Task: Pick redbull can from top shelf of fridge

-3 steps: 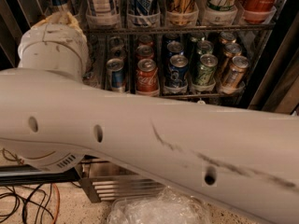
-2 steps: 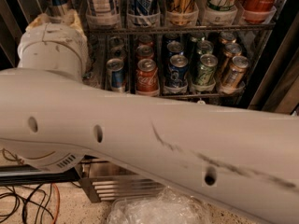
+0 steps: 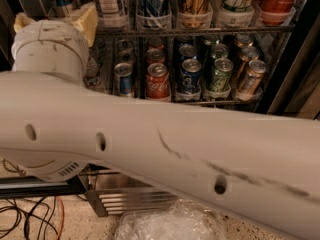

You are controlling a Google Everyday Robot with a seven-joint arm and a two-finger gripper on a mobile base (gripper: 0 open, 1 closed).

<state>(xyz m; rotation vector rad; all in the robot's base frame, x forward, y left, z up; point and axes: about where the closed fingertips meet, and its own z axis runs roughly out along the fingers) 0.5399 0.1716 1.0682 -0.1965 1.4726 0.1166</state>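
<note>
Dim, warm light with a brownish cast lies over everything. The broad pale arm [image 3: 165,154] catches the most light along its upper flank and greys toward its underside, with deep shadow beneath it at lower left. Inside the fridge [image 3: 287,79] the can lids [image 3: 157,70] glint, and the plastic cups along the top shelf [image 3: 200,30] glow pale. The claw [image 3: 56,19], at upper left above the arm's round joint, shows dull yellow against darkness. The crumpled plastic [image 3: 170,224] at the bottom edge carries soft glare.
</note>
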